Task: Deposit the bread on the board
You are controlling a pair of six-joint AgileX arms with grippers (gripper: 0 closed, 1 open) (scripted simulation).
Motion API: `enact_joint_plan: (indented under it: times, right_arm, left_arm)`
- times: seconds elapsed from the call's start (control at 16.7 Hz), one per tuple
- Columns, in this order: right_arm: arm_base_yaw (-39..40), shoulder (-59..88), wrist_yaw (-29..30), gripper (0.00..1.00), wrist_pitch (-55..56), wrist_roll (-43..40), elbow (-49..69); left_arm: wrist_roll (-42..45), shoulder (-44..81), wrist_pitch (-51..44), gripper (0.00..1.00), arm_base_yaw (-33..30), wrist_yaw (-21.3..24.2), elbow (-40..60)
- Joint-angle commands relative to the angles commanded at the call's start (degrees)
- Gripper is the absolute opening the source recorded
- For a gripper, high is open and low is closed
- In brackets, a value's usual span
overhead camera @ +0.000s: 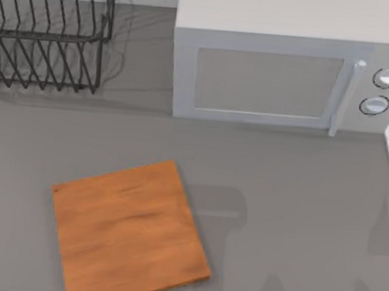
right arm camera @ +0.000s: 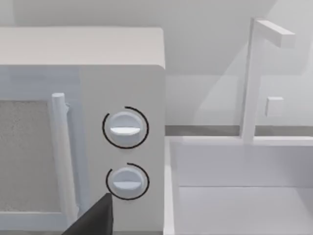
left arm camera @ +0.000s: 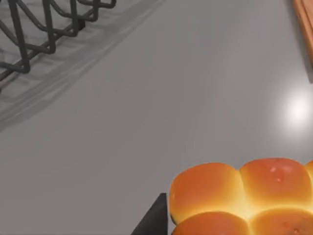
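The bread is being seen in the left wrist view beside a dark finger of the left claw; the claw is holding it. The board is lying skewed on the surface, near-left, before the microwave and wire rack.

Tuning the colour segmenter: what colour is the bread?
Golden-orange, paler yellow in the creases; the bread shows best in the left wrist view.

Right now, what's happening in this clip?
The bread is held above the grey table, close under the left hand's camera, not yet on the board, which is bare. A dark finger of the left hand shows beside the bread. The right arm's camera faces the microwave dials.
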Motion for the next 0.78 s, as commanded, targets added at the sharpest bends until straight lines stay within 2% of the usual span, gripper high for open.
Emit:
enact_joint_plan:
  times: [0.48, 0.78]
  right_arm:
    - [0.0, 0.0, 0.0, 1.0, 0.0, 0.0, 0.0]
    - [0.0, 0.0, 0.0, 1.0, 0.0, 0.0, 0.0]
  left_arm:
    - [-0.37, -7.59, -9.09, 0.0, -0.06, -0.08, 1.51]
    - [-0.37, -8.33, -9.77, 0.0, -0.06, -0.08, 1.59]
